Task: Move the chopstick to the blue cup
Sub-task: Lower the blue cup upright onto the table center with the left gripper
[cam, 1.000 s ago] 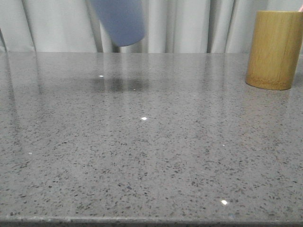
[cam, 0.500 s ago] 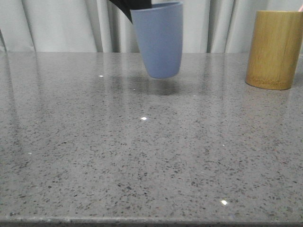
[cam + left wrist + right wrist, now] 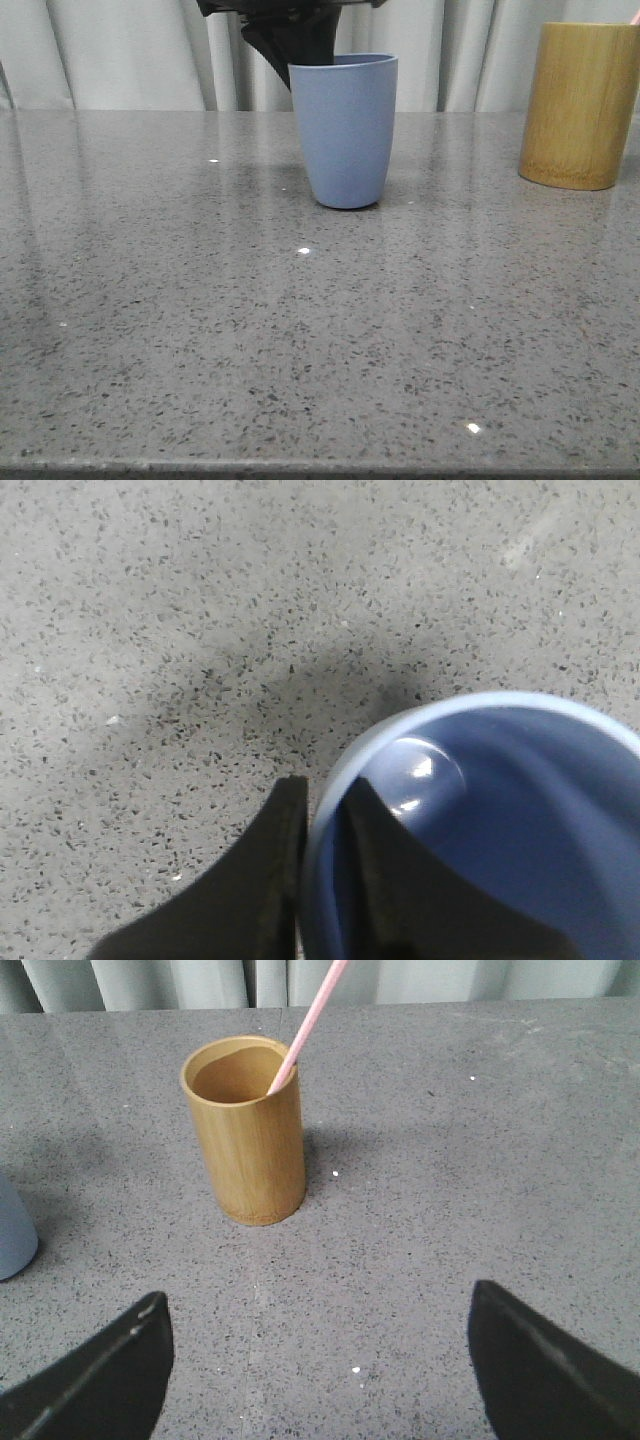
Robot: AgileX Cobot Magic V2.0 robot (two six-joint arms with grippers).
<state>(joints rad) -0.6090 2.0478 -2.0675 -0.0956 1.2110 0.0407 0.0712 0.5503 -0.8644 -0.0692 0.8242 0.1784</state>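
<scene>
The matte grey-blue cup (image 3: 343,130) stands upright near the table's (image 3: 200,330) far edge, seemingly touching down, the left gripper (image 3: 320,865) pinching its rim. The pink chopstick (image 3: 306,1022) leans in the bamboo holder (image 3: 246,1130); the right gripper (image 3: 320,1360) gapes wide.

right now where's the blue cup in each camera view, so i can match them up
Front view: blue cup upright on the table, centre, left gripper on its rim.
Left wrist view: seen from above, the fingers pinching its wall.
Right wrist view: a sliver of the cup at the frame edge.
Shared landmark: bamboo holder beside it.
</scene>
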